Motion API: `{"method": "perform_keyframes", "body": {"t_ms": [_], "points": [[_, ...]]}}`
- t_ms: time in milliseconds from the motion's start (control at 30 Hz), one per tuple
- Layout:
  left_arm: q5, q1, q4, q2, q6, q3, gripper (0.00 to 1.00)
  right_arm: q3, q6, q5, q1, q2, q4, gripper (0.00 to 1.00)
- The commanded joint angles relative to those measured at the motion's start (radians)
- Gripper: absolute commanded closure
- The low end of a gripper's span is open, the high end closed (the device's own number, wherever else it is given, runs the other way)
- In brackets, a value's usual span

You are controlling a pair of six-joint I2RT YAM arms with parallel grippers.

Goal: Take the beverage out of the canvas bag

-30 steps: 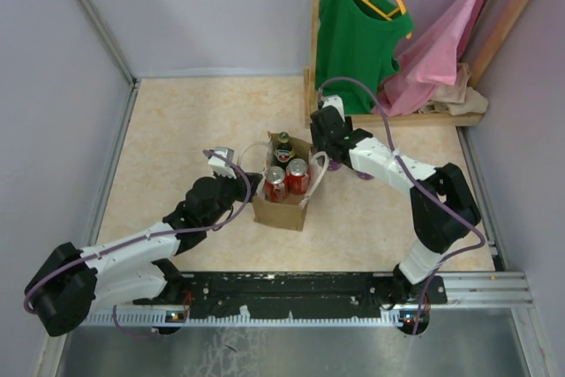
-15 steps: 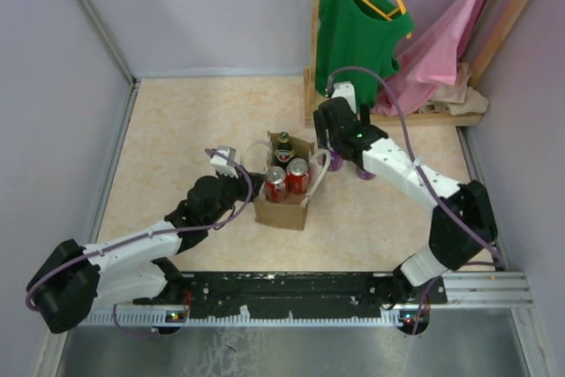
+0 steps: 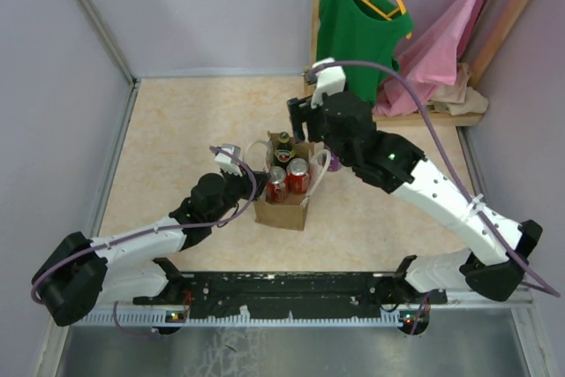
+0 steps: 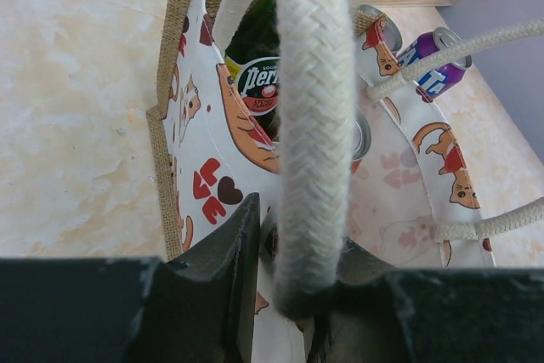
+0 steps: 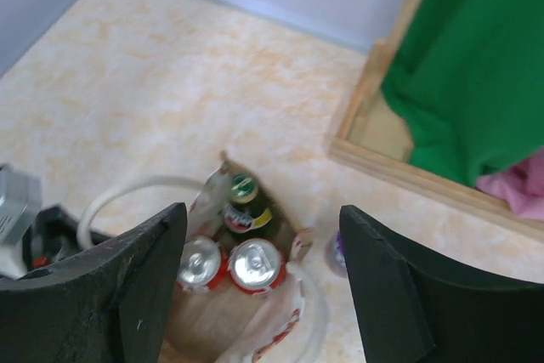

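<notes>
The tan canvas bag (image 3: 281, 209) stands upright mid-table, its printed lining (image 4: 212, 125) showing in the left wrist view. Inside it are a green glass bottle (image 3: 282, 146) (image 5: 242, 203) and two red cans (image 3: 276, 184) (image 3: 297, 175). My left gripper (image 3: 251, 184) (image 4: 293, 248) is shut on the bag's near white rope handle (image 4: 314, 108) at the left side. Hovering above the bag's far side, my right gripper (image 3: 305, 125) (image 5: 263, 240) is open and holds nothing; the bottle and cans (image 5: 253, 265) lie below, between its fingers. A purple can (image 5: 334, 252) (image 4: 433, 61) lies outside the bag on the right.
A wooden clothes rack (image 3: 315, 41) stands at the back right with a green top (image 3: 357, 33) and a pink garment (image 3: 441, 41) hanging on it. Its base board (image 3: 424, 117) lies just behind the bag. Grey walls close off the left, back and right.
My right arm has swung from beside the bag's right side, up and left, to over the bag, its jaws open. The left gripper keeps its hold on the handle.
</notes>
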Motion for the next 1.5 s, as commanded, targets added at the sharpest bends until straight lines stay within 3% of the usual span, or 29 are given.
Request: {"method": "perform_keyframes", "body": {"t_ms": [0,367,800,1467], "points": [[0.031,-0.013,-0.036,0.015,-0.006,0.0,0.71,0.015,-0.068,-0.137,0.08,0.098,-0.07,0.28],[-0.009,-0.013,-0.058,-0.03,0.005,-0.015,0.67,-0.077,-0.061,-0.109,0.087,0.221,-0.049,0.29],[-0.07,-0.013,-0.113,-0.062,0.009,-0.016,0.67,-0.198,0.013,-0.31,-0.048,0.273,-0.005,0.34],[-0.08,-0.013,-0.124,-0.071,0.019,-0.019,0.67,-0.266,0.032,-0.287,-0.064,0.323,0.016,0.35]]}}
